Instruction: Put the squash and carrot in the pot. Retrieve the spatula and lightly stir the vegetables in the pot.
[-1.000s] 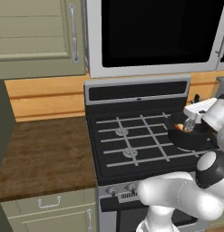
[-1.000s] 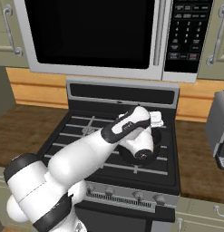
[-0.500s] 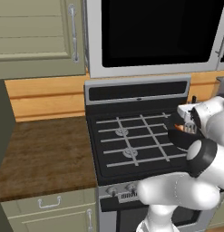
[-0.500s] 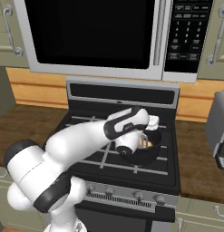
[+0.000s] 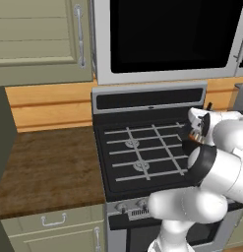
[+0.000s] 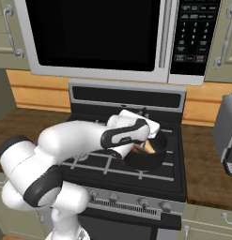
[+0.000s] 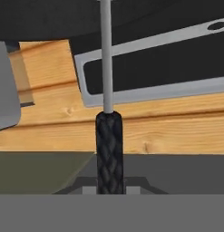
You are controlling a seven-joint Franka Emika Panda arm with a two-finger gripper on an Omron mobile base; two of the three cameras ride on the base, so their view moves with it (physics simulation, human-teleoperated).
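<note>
Stove (image 5: 137, 152), pot (image 6: 150, 161) at right burner. Gripper (image 7: 109, 188) clamped on spatula (image 7: 108, 149). Stirring step; next: small gentle sweeps.

I'm getting flat, even, rendered light with no single source standing out. Both base views are reading soft and slightly blurred, with edges smeared on the stove (image 5: 142, 147) grates. The microwave (image 6: 96, 35) door is showing as pure black, with no glare. Below the gripper (image 7: 109, 190), a faint shadow is darkening the pot (image 6: 148, 157). In the hand view, the spatula (image 7: 108, 149) handle just ahead of the gripper is looking coarse and pixelated, and the wooden wall behind is looking soft
</note>
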